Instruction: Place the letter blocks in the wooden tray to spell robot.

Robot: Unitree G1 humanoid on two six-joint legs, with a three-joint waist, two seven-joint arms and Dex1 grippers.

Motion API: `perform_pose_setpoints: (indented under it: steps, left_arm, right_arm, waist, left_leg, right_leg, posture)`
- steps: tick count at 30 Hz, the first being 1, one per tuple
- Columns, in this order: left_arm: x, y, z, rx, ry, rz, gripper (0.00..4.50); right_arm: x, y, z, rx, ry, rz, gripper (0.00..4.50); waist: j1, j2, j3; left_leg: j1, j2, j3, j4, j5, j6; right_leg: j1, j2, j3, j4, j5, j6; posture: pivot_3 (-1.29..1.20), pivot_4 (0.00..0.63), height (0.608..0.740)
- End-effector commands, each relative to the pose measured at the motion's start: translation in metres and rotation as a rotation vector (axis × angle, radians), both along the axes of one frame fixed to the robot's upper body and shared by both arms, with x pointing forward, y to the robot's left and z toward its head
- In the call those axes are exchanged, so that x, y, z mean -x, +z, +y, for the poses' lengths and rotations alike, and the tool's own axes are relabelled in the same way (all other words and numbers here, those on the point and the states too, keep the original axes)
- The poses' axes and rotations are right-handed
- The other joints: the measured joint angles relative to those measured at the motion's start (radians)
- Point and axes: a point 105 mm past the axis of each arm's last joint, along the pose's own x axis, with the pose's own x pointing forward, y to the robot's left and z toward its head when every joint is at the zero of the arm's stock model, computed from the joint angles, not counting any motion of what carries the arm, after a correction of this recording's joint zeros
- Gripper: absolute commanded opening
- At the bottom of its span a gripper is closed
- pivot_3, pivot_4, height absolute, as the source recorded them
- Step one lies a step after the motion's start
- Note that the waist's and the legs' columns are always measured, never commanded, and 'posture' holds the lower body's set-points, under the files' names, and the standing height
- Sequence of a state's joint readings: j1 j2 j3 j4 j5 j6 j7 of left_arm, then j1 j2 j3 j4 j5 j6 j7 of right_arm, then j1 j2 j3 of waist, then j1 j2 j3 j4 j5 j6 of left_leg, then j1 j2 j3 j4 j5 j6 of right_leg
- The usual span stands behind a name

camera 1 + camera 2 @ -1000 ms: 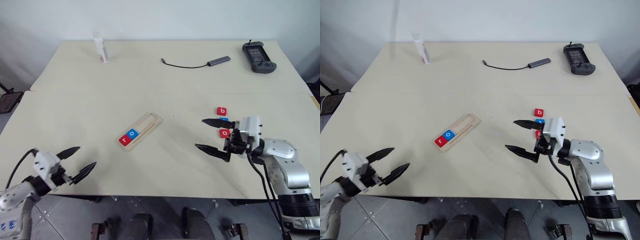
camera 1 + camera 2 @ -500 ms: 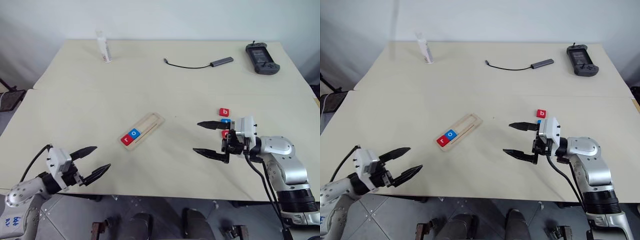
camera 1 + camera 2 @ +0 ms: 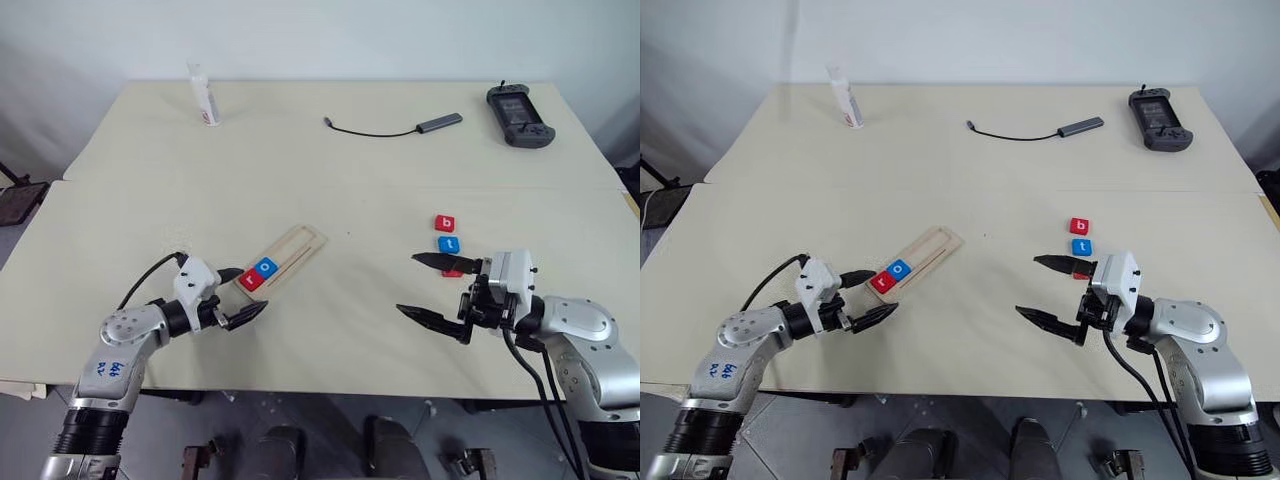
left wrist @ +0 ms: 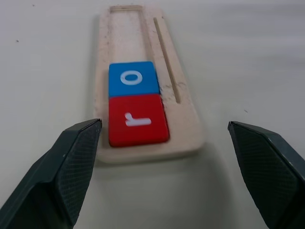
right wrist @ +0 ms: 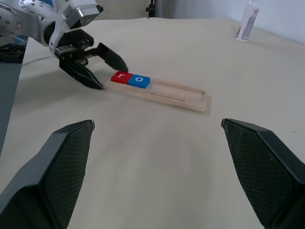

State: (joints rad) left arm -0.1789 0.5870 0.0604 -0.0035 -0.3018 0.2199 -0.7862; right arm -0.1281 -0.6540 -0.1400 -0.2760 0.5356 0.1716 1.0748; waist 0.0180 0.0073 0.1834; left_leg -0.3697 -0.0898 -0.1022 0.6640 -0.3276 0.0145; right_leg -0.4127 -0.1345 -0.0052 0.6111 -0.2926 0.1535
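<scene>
The wooden tray (image 3: 283, 261) lay near the middle of the pale surface (image 3: 330, 180), its long axis running from about 8 o'clock to 2 o'clock in the head view. A red r block (image 3: 250, 279) sat at the tray's 8 o'clock end, with a blue o block (image 3: 266, 267) touching it on the 2 o'clock side; the rest of the recess toward 2 o'clock was bare wood, with a thin slot running alongside.

The left tool (image 3: 241, 296) reached in from 8 o'clock, roughly level over the surface, its two black fingers spread apart and holding nothing. Its fingertips stood just beside the tray's r end, one on each side of the tray's line; from the left wrist the tray ran straight away between the two fingers (image 4: 71, 157). I could not tell whether a fingertip touched the tray.

The right tool (image 3: 425, 290) hung at about 4 o'clock of the tray, well apart from it, pointing back toward the left arm, fingers wide and empty. Just at its 1 o'clock lay a red b block (image 3: 445, 223), a blue t block (image 3: 449, 243) and another red block (image 3: 453, 270) partly hidden behind the upper finger.

Open surface lay between the tray and the right tool. At the far edge stood a small white bottle (image 3: 203, 96) at 11 o'clock, a cable with adapter (image 3: 395, 127) at 1 o'clock and a dark handheld device (image 3: 517, 101) at 2 o'clock.
</scene>
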Motion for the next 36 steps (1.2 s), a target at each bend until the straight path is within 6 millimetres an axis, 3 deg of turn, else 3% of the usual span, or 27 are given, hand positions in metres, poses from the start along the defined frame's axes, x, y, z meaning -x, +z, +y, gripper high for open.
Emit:
perform_pose_setpoints:
  steps: [1, 12, 17, 22, 28, 36]
  left_arm:
    - [-0.003, -0.012, 0.0, -0.027, 0.031, 0.032, 4.5]
    - [-0.002, -0.021, 0.0, -0.013, 0.067, 0.076, 4.5]
    - [0.002, -0.023, 0.0, -0.008, 0.052, 0.093, 3.42]
    - [0.003, -0.014, -0.004, 0.019, -0.006, 0.048, 3.41]
    - [0.005, 0.015, -0.039, 0.021, -0.308, -0.103, 3.41]
    - [-0.011, 0.004, -0.096, -0.171, -0.67, -0.145, 3.41]
  right_arm:
    - [0.003, 0.014, -0.002, -0.011, -0.016, -0.05, 4.48]
    - [0.004, 0.014, -0.002, -0.017, -0.03, -0.052, 4.48]
    - [0.004, 0.012, -0.001, -0.018, -0.028, -0.048, 4.5]
    - [0.002, 0.012, -0.004, -0.012, -0.038, -0.054, 4.5]
    - [0.009, 0.011, -0.023, 0.027, -0.096, -0.054, 4.5]
    - [0.042, -0.007, -0.069, 0.089, -0.278, 0.018, 4.5]
  waist:
    - [0.003, 0.0, 0.0]
    - [0.005, 0.0, 0.0]
    - [0.005, 0.0, -0.001]
    - [0.005, 0.0, -0.001]
    - [0.015, 0.0, 0.0]
    - [0.02, -0.001, 0.0]
  left_leg:
    - [0.0, 0.0, 0.0, 0.0, 0.0, 0.0]
    - [0.001, 0.0, 0.0, 0.0, 0.0, 0.0]
    - [0.001, 0.0, 0.001, 0.0, 0.0, 0.0]
    - [0.001, 0.0, 0.001, 0.0, 0.0, 0.0]
    - [-0.001, -0.001, 0.0, 0.001, 0.0, 0.0]
    - [-0.001, -0.001, 0.001, 0.0, 0.0, 0.001]
  right_leg:
    - [0.0, 0.0, 0.0, 0.0, 0.0, 0.0]
    - [0.001, 0.0, 0.001, 0.001, 0.0, 0.0]
    - [0.0, 0.0, 0.001, 0.001, 0.0, 0.0]
    - [0.0, 0.0, 0.001, 0.0, 0.0, 0.0]
    - [0.0, 0.0, 0.0, 0.0, 0.0, 0.0]
    - [0.001, 0.0, -0.001, 0.001, 0.001, 0.001]
  posture:
    - [0.0, 0.15, 0.74]
    - [0.0, 0.15, 0.74]
    - [0.0, 0.15, 0.74]
    - [0.0, 0.15, 0.74]
    - [0.0, 0.15, 0.74]
    - [0.0, 0.15, 0.74]
